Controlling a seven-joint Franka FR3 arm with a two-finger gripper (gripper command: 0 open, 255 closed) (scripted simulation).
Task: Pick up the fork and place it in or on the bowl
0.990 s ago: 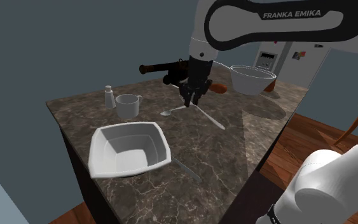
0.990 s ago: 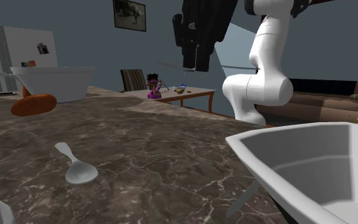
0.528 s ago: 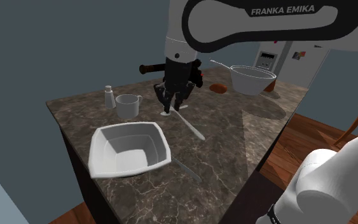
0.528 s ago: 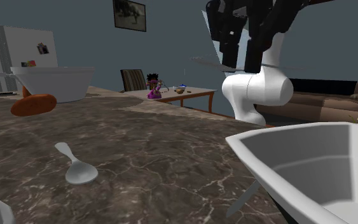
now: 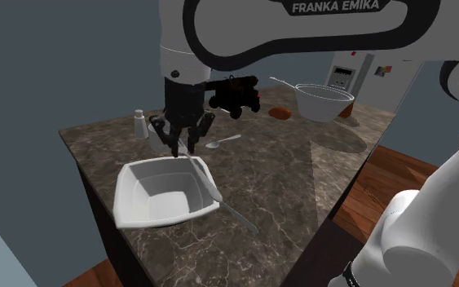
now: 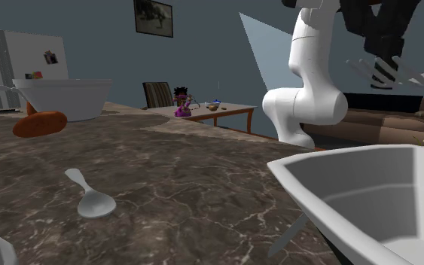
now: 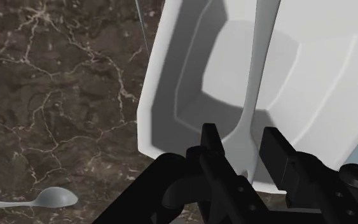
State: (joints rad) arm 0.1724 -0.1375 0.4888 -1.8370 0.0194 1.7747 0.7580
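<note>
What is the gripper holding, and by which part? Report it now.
The fork, clasped between the fingers at its broad tined end, near the neck; its handle runs out over the white bowl.

Black fingers (image 7: 212, 139) clasp a pale fork (image 7: 255, 83), its shaft stretching over the white angular bowl (image 7: 171, 76). A spoon (image 7: 50, 198) lies apart on the dark marbled tabletop (image 7: 63, 95).

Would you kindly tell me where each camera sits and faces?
Shoulder view: beside the arm, looking down over the counter; arm and end effector show.
Second exterior view: low at counter level, facing the arm across it; arm shows.
Wrist view: on the hand, looking into the bowl; end effector clasps the fork.
All three share bowl and fork.
</note>
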